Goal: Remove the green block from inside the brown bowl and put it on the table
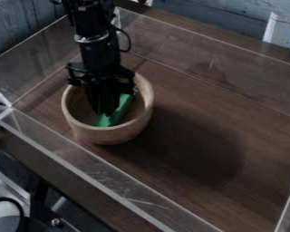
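Observation:
The brown bowl [82,127] stands on the table [214,122] at the left. My gripper [102,98] points down into the bowl from above. Its fingers are closed around one end of the green block [119,111]. The block slants inside the bowl, its free end low towards the bowl's near inner wall. The gripped end is hidden behind the dark fingers.
Low clear acrylic walls [123,186] edge the tabletop on all sides. A white object [285,27] sits outside the wall at the top right. The black arm [93,32] rises above the bowl at the upper left.

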Controlling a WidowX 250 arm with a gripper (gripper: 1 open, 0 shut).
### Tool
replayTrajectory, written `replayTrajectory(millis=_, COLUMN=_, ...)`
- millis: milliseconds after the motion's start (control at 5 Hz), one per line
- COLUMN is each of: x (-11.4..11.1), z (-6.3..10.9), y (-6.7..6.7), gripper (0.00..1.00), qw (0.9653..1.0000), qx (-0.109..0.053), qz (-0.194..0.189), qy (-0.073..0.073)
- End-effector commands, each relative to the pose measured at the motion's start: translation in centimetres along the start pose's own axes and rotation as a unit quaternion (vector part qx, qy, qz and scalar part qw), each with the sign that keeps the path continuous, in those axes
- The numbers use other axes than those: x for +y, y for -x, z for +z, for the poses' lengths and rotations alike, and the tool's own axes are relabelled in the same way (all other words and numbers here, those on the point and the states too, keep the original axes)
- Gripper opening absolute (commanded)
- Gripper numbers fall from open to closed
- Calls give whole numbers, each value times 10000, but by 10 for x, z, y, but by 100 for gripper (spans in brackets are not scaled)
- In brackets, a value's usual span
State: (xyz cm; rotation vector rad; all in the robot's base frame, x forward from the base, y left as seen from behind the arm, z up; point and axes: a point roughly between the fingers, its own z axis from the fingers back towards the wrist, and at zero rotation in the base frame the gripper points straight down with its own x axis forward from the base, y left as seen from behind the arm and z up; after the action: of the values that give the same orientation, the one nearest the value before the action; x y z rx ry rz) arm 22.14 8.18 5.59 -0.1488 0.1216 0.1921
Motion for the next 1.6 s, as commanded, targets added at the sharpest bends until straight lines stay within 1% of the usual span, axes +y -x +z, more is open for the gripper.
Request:
replayTrajectory(millis=0, x=1, z=14, y=-7, gripper=0, qw=9998, qx=-213, qz=-39, qy=-25)
replayTrajectory(millis=400, x=1, z=12, y=-6, gripper=0, qw=9993, qx=-264, qz=-250, qy=-32)
replayTrajectory(millis=600, x=-4, z=12, y=-4, gripper=0, qw=9991, qx=-299, qz=-309, qy=-3)
replayTrajectory(millis=1000, x=-11, z=12, y=-8, gripper=0, qw=9989, qx=-144, qz=-433, qy=125)
replayTrajectory(millis=1200, x=-20, z=15, y=-10, gripper=0, qw=9993, qx=-71, qz=-374, qy=66)
replayTrajectory(millis=1400, x=-35, z=20, y=-11, gripper=0, qw=9994, qx=-13, qz=-338, qy=15)
